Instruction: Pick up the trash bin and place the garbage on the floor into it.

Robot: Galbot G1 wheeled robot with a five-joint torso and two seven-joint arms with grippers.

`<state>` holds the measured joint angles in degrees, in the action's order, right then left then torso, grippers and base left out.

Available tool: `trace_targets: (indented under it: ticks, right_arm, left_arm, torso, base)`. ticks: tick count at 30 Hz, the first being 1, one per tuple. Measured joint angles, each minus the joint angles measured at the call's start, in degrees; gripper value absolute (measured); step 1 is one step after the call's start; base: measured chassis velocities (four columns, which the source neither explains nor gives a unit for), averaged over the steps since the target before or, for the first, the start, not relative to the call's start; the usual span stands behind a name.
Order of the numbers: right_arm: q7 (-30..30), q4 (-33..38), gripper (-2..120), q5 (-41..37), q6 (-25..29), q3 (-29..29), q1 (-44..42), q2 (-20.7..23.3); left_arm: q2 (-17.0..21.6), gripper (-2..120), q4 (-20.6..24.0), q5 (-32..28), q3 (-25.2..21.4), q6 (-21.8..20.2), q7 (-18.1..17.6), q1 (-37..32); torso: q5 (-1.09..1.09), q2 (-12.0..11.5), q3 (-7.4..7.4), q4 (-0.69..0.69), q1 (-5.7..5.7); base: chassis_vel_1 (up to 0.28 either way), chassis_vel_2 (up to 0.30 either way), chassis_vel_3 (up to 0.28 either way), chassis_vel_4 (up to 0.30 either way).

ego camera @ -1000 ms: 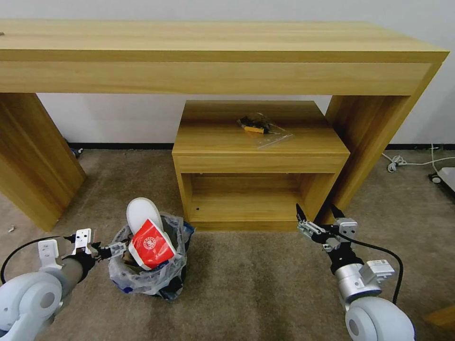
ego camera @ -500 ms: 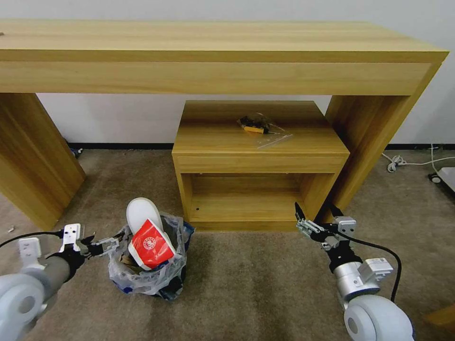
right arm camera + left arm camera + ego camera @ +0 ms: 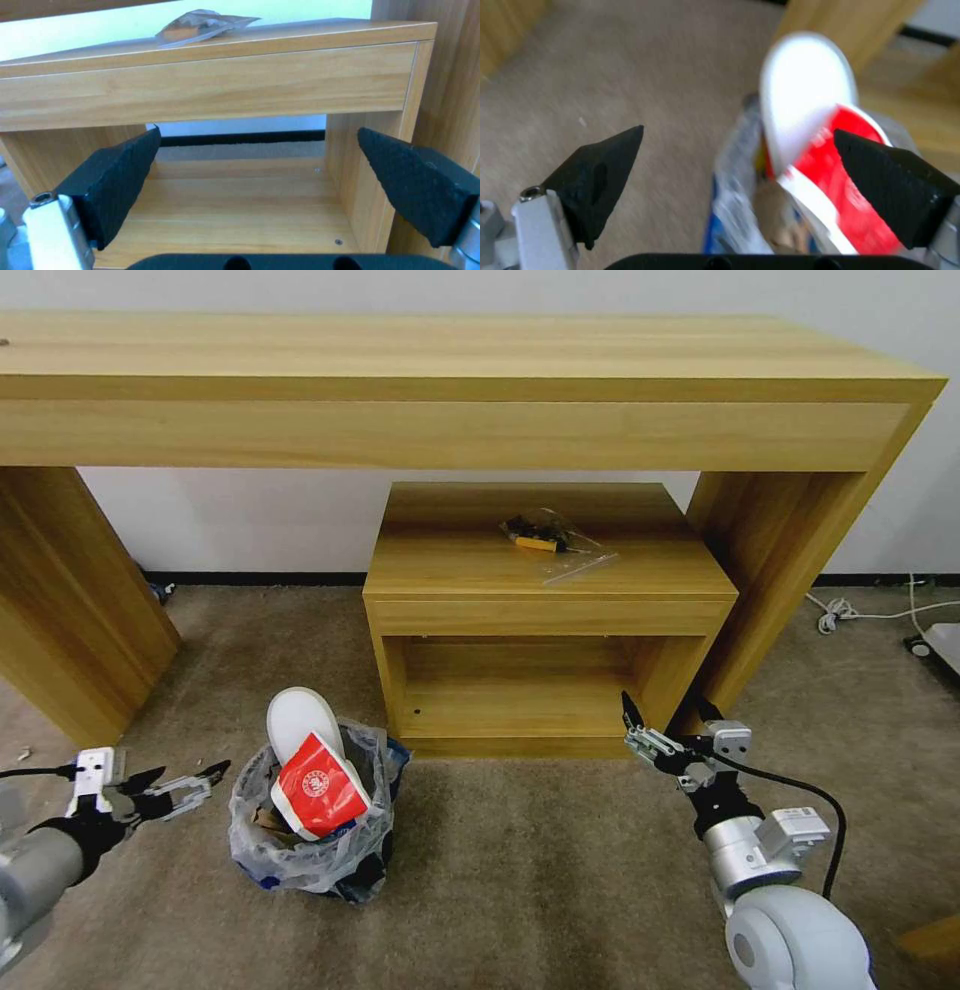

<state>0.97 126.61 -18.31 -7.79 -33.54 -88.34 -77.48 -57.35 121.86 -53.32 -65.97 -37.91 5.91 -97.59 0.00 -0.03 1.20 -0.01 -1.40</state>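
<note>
Black bin (image 3: 312,830), lined with a crinkly clear bag, stands upright on the beige carpet (image 3: 520,880), just in front of the small wooden cabinet's (image 3: 548,570) left corner. It's loaded: a white foam insole (image 3: 300,722) sticks up out of the mouth, with a red wrapper (image 3: 320,788) leaning against it.

Left end effector (image 3: 185,782) is well above the carpet, just beside the bin on its left, not touching it. Fingers apart, nothing between them. Fingertips point toward the bin, so the bin lies straight ahead along the approach axis; the left wrist view has the bag edge (image 3: 735,180) and the insole (image 3: 805,108) framed ahead between the two pads (image 3: 600,176).

Right end effector (image 3: 665,720) is parked well apart on the other side, fingers apart and empty, aimed into the cabinet's open shelf (image 3: 240,195).

Judgement: left arm is clearly the nearer one for any bin grab. The insole's long axis runs near vertical and overhangs the rim, so a rim pinch from the left side looks cleaner than coming over the top. A small white scrap is visible on the carpet to the left of the bin.
</note>
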Motion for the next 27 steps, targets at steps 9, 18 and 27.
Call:
trace_targets:
  ticks: [9,18,27]
  right_arm:
    - [-1.0,1.4,100,1.5,-0.7,0.0,-1.8,0.3]
    - [-2.9,4.5,100,8.7,2.0,0.1,-10.3,-1.6]
    - [-5.8,7.0,100,11.6,9.1,1.2,-20.3,-1.0]
  left_arm:
    - [-6.3,100,-3.6,12.8,5.0,25.0,-0.7,1.8]
    - [-15.0,100,-3.0,19.8,7.6,36.2,-1.5,0.3]
    - [-19.4,100,-0.3,22.2,10.2,39.8,1.5,-4.3]
  torso:
    - [0.0,0.0,0.0,0.0,0.0]
    - [0.01,0.0,0.0,0.0,0.0]
    - [0.01,0.0,0.0,-0.01,0.0]
  base:
    - [0.0,0.0,0.0,0.0]
    - [0.0,0.0,0.0,0.0]
    - [0.0,0.0,0.0,0.0]
